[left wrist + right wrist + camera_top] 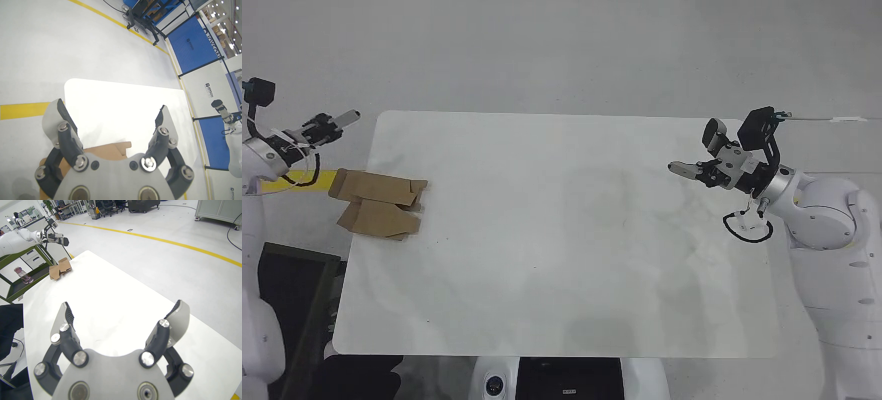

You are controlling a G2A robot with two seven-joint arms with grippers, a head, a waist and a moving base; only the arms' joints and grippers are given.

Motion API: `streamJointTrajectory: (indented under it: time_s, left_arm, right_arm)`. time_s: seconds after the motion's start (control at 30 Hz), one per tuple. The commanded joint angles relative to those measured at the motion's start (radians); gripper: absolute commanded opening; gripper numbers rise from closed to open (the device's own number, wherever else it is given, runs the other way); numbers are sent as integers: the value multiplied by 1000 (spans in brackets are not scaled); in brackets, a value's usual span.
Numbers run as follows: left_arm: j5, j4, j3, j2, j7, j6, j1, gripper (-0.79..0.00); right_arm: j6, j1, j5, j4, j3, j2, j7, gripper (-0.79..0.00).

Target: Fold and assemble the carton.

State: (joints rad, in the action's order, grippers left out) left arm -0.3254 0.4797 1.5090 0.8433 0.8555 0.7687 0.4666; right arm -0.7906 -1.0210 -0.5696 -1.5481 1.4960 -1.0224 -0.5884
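Observation:
A flat, unfolded brown carton (377, 203) lies at the left edge of the white table (562, 250), partly overhanging it. The carton (60, 271) shows far off in the right wrist view, and the carton (105, 150) peeks out below the left gripper's base. My left gripper (334, 122) hovers off the table's far left corner, above and beyond the carton; the left gripper (111, 115) is open and holds nothing. My right gripper (694, 160) hangs over the table's right side; the right gripper (122, 311) is open and holds nothing.
A green cart (22, 275) with a pink bottle (22, 275) stands beside the table's left edge. Yellow floor lines (22, 111) run around the table. The other arm's gripper (56, 238) shows above the carton in the right wrist view.

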Motion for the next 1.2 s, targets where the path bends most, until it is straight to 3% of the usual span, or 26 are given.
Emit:
streamJointTrajectory:
  time_s: [0.0, 0.33, 0.53, 0.87, 1.17]
  left_arm:
    - [-21, -33, 5, -9, -31, -12, -6, 0]
    - [-151, -129, -26, -31, -134, -60, -7, 0]
    - [-249, -174, -59, -38, -222, -136, -8, 0]
    - [-253, -229, -74, -46, -182, -81, -16, 0]
    - [-284, -231, -113, -36, -149, -55, -5, 0]
  right_arm:
    - [0, 0, 0, 0, 0, 0, 0, 0]
    - [0, 0, 0, 0, 0, 0, 0, 0]
    - [0, 0, 0, 0, 0, 0, 0, 0]
    - [0, 0, 0, 0, 0, 0, 0, 0]
    - [0, 0, 0, 0, 0, 0, 0, 0]
